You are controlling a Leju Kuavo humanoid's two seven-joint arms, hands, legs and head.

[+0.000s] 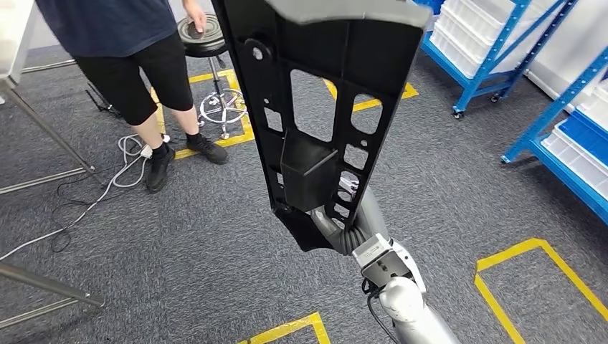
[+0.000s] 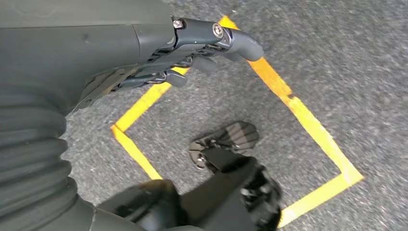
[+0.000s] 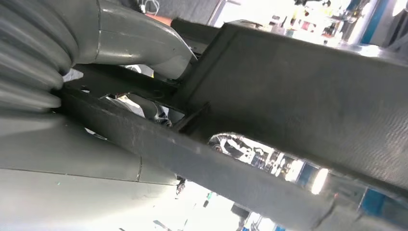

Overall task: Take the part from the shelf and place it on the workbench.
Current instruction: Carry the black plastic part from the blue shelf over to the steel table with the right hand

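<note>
The right hand [image 1: 337, 226] is gripping the black part [image 1: 323, 100] upright, while the left hand [image 2: 192, 53] is hanging with fingers loosely apart, holding nothing.

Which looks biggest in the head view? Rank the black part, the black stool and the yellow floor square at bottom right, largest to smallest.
1. Black part: by far the largest in the picture, though held close to the camera by the right hand, which inflates it.
2. Yellow floor square: cut off by the frame edge.
3. Black stool: smallest, farther away.

Silver right arm [image 1: 405, 301], grey ribbed wrist cover [image 2: 29, 159]
</note>
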